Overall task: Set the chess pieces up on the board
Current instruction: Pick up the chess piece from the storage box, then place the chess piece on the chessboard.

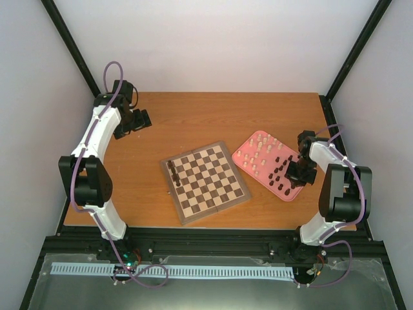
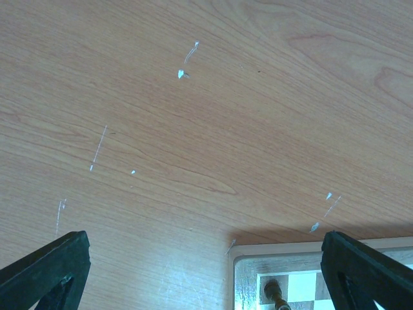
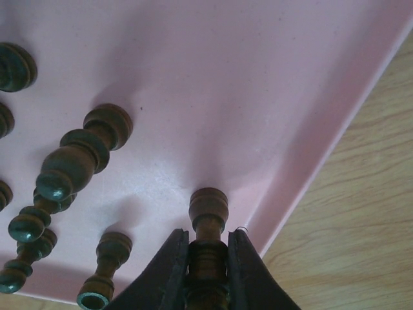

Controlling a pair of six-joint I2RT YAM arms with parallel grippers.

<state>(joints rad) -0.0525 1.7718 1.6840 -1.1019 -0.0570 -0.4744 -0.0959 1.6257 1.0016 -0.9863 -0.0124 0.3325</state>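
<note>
The wooden chessboard [image 1: 205,181] lies mid-table with a few dark pieces [image 1: 174,173] along its left edge. Its corner [image 2: 248,274] with one dark piece [image 2: 275,292] shows in the left wrist view. The pink tray [image 1: 255,143] to its right holds dark and cream pieces. My right gripper [image 1: 298,170] is over the tray's right part, shut on a dark brown piece [image 3: 208,213] whose base sits at the tray floor [image 3: 213,97]. My left gripper [image 1: 141,119] is open and empty over bare table at the back left.
Several other dark pieces [image 3: 77,158] stand in the tray left of the held one. The tray's rim [image 3: 322,165] runs just to the right of the right gripper, with bare wooden table [image 3: 361,239] beyond it.
</note>
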